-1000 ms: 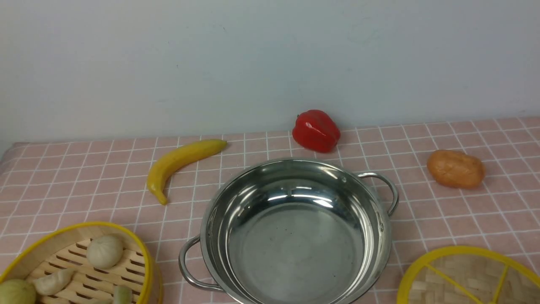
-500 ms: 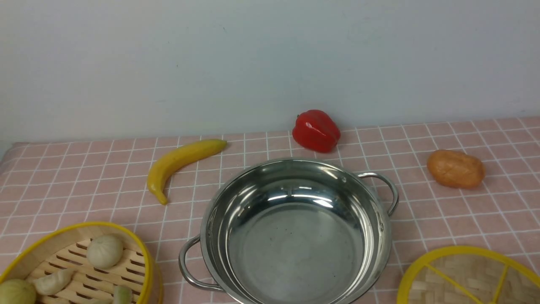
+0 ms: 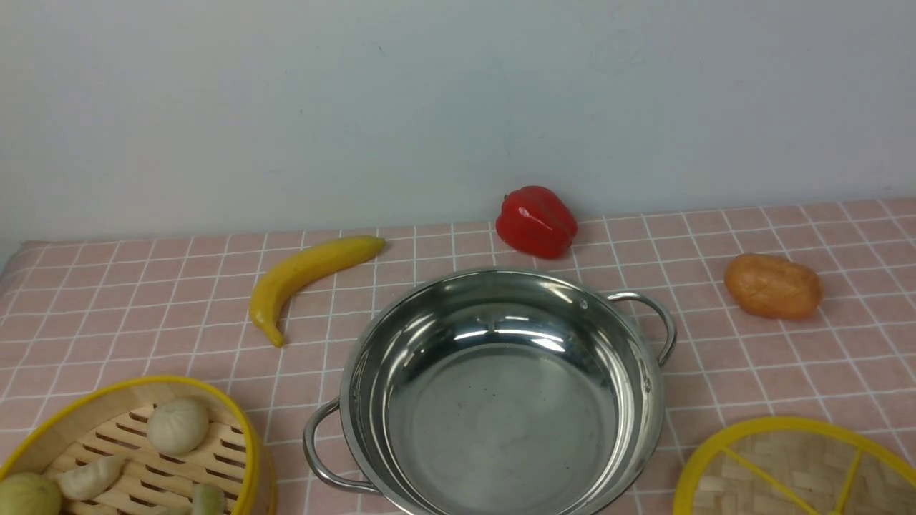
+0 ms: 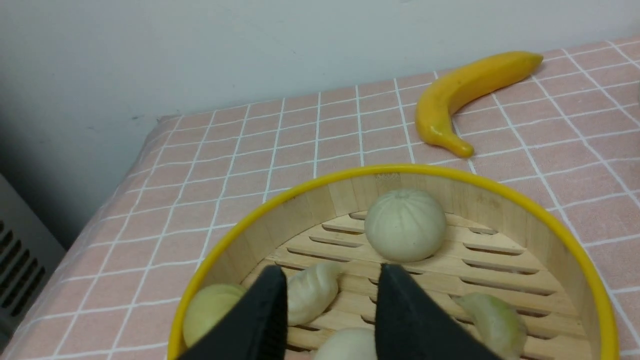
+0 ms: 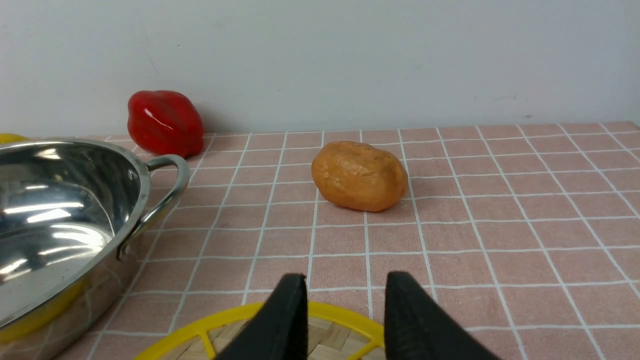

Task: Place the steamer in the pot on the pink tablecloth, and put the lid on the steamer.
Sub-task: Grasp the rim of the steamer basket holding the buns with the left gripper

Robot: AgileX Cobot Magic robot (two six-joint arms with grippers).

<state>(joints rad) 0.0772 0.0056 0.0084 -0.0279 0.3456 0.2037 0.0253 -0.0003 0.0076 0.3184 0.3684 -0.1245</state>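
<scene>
Pink gridded tablecloth (image 3: 143, 286) kept the shiny steel pot (image 3: 501, 429) between bamboo steamer (image 3: 86, 416) and woven lid (image 3: 787, 465), handy for left gripper (image 4: 332, 280) and right gripper (image 5: 345, 285), both spread.

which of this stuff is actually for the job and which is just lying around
For the job: steamer, pot, lid, pink tablecloth.
Lying about: banana, red pepper, potato.
</scene>
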